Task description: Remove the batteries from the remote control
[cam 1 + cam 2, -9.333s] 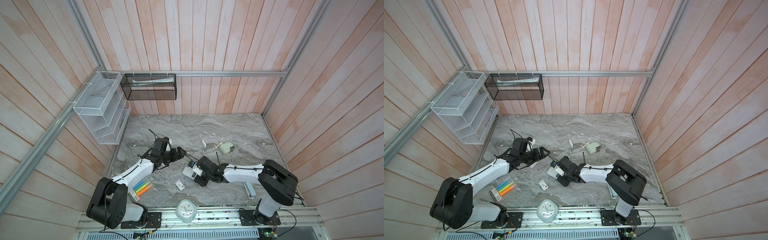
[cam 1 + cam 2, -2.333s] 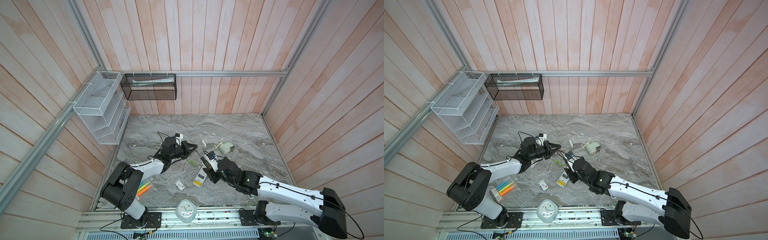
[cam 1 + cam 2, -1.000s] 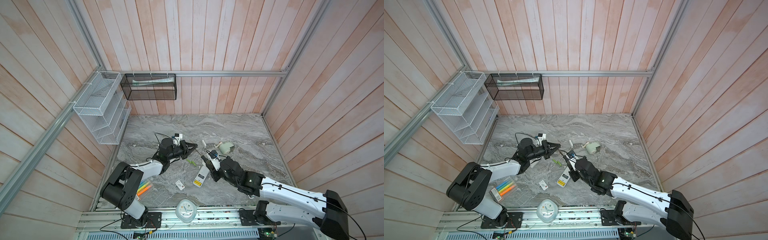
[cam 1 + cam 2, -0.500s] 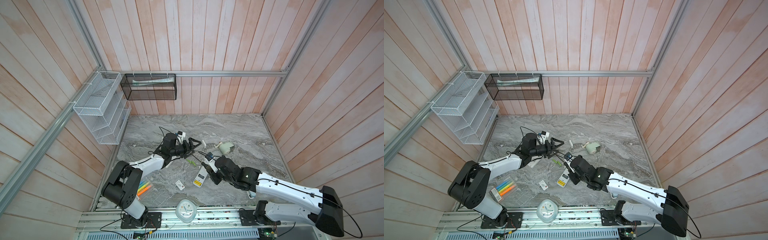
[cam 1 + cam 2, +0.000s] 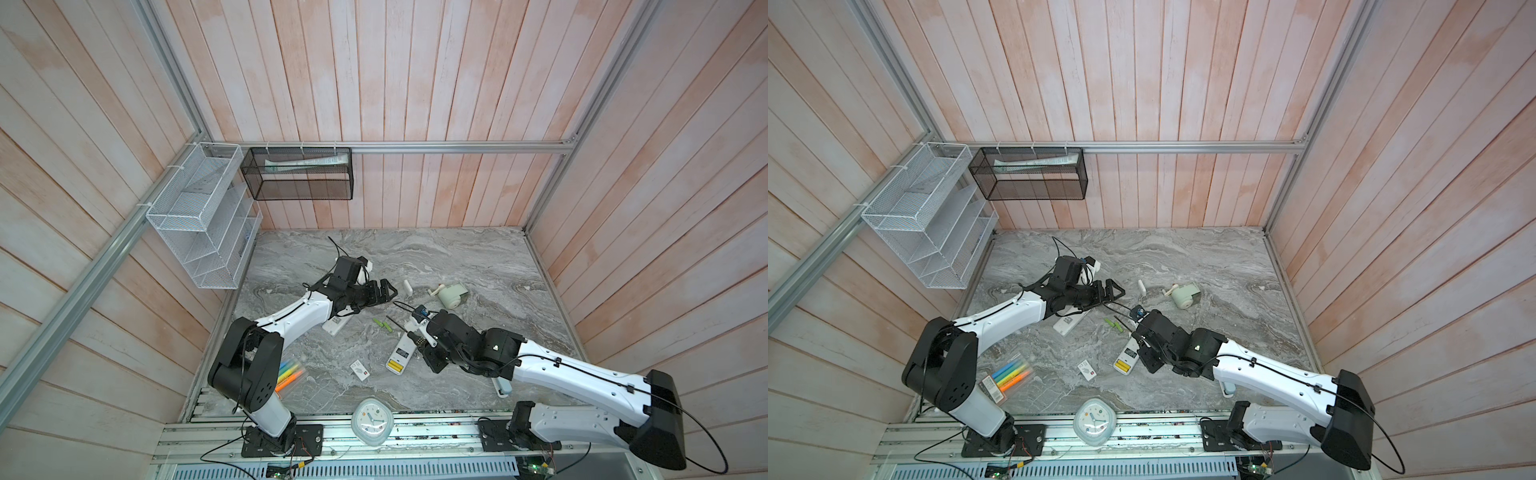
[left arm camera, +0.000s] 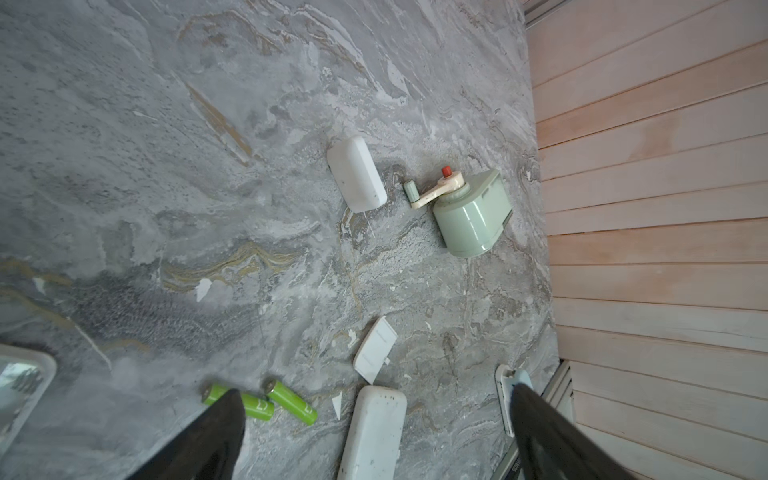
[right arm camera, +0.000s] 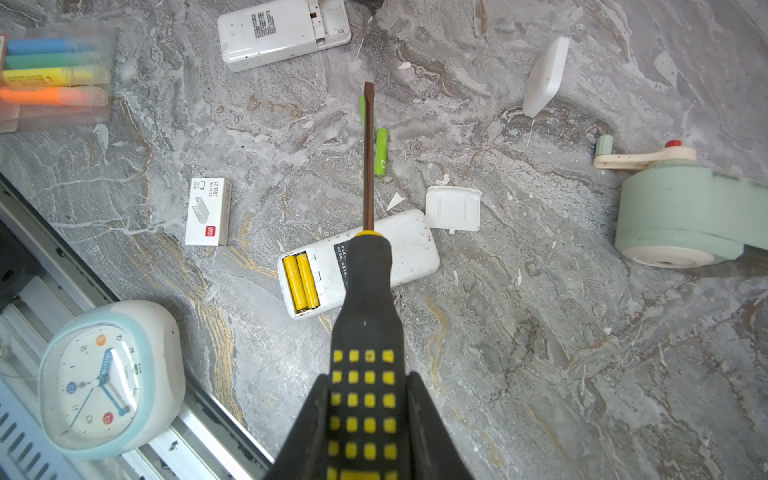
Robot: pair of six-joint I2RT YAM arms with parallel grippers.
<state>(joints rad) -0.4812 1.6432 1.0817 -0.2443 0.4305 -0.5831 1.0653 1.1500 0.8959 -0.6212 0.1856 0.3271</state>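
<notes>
- Top views: your left pincer (image 5: 390, 289) stood wide open with nothing in it, above the tabletop (image 5: 478, 257) near the middle.
- Your right pincer (image 5: 426, 345) was clamped on the screwdriver (image 5: 399, 325), with the shaft angled toward the left pincer.
- The remote control (image 5: 404, 351) lay back-up just beside the right pincer. Its bay was open, and two yellow batteries (image 5: 395, 366) sat in the end nearer the rail.
- Two green batteries (image 5: 382, 325) lay loose on the tabletop between your pincers, beside the screwdriver tip.
- A second remote (image 5: 336, 325) lay partly under your left arm. Both top views showed the same layout.
- Left wrist: the fingers (image 6: 208, 436) were far apart with only tabletop between them.
- The green batteries (image 6: 291, 403) lay loose, one partly hidden behind a finger.
- One end of the remote control (image 6: 374, 432) showed, with a loose battery cover (image 6: 374, 351) just beside it.
- Right wrist: the right pincer (image 7: 365, 399) gripped the black-and-yellow handle, which covered part of the remote control (image 7: 411, 249).
- The yellow batteries (image 7: 301, 282) sat side by side in the open bay, well apart from the tip.
- The shaft ran out past one green battery (image 7: 381, 151) and hid most of the other.
- You couldn't tell whether the tip touched the tabletop.
- The battery cover (image 7: 453, 208) lay just beside the remote's far end.
</notes>
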